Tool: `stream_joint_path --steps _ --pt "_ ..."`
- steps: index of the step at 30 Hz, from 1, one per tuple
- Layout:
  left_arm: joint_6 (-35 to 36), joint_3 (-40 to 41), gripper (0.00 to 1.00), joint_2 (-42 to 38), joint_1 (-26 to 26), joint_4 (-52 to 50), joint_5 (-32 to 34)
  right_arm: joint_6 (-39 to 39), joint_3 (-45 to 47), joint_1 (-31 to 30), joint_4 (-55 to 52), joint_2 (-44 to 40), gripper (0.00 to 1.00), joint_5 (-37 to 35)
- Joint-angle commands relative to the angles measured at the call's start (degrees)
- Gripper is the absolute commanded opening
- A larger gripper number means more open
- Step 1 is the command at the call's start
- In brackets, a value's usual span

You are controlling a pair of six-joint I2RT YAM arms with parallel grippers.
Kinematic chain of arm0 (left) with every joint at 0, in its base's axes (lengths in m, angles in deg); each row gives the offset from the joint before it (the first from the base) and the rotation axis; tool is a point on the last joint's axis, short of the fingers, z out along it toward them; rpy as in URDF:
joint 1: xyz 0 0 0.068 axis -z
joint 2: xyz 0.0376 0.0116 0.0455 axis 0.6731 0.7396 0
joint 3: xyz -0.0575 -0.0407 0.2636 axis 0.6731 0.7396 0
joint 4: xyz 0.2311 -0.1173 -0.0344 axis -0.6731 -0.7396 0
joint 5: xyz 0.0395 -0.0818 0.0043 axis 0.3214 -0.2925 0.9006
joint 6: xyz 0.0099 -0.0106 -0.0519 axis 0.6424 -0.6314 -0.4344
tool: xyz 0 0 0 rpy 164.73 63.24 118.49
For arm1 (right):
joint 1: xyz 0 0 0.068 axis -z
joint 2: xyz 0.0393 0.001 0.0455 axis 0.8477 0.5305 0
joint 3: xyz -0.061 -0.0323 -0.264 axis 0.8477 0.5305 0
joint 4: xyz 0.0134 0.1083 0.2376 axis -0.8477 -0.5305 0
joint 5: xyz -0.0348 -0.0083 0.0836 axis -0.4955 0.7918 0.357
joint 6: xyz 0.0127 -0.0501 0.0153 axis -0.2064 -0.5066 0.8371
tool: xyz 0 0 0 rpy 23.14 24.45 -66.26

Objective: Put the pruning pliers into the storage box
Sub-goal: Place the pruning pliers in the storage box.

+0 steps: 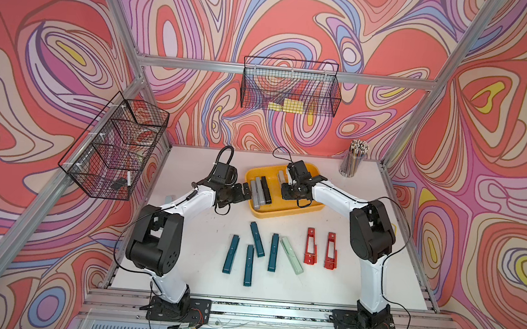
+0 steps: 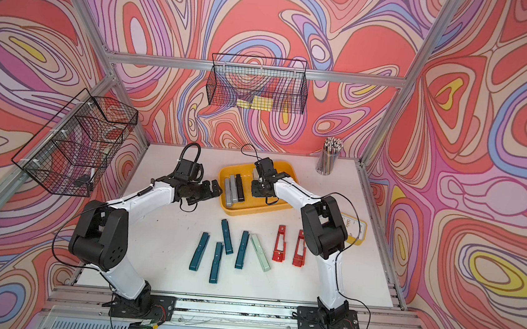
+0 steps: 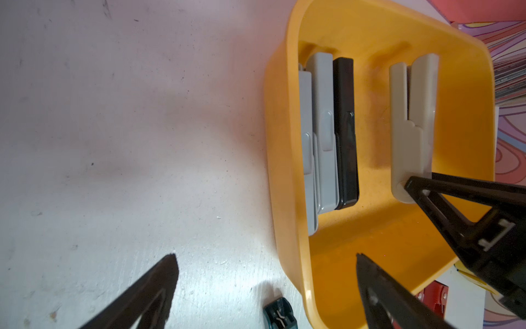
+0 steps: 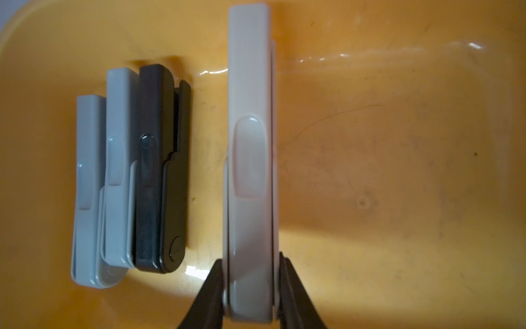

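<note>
The yellow storage box (image 1: 287, 212) sits at the back middle of the table. Two grey pruning pliers (image 4: 119, 171) and a black one (image 4: 159, 185) lie side by side on its floor. My right gripper (image 4: 250, 265) is shut on one end of the beige pliers (image 4: 250, 171) and holds them low over the box floor (image 4: 398, 171). My left gripper (image 3: 266, 256) is open and empty, straddling the box's left rim (image 3: 284, 171). Several teal pliers (image 1: 257, 239), a mint one (image 1: 291, 255) and two red slotted ones (image 1: 311, 246) lie on the table in front.
A cup of pencils (image 1: 352, 161) stands at the back right. Black wire baskets hang on the back wall (image 1: 290, 86) and on the left frame (image 1: 113, 155). A small yellow object (image 2: 355, 228) lies behind my right arm's elbow.
</note>
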Motion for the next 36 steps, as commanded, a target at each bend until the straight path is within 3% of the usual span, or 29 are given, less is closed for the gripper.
stream_joint_path --steps 1,36 --pt "0.31 -0.25 0.99 0.46 -0.26 -0.31 -0.01 -0.18 -1.38 -0.67 0.99 1.35 0.12 -0.3" --pt "0.76 -1.15 0.99 1.92 -0.25 -0.48 -0.64 -0.01 -8.66 -2.8 -0.83 9.44 0.14 1.15"
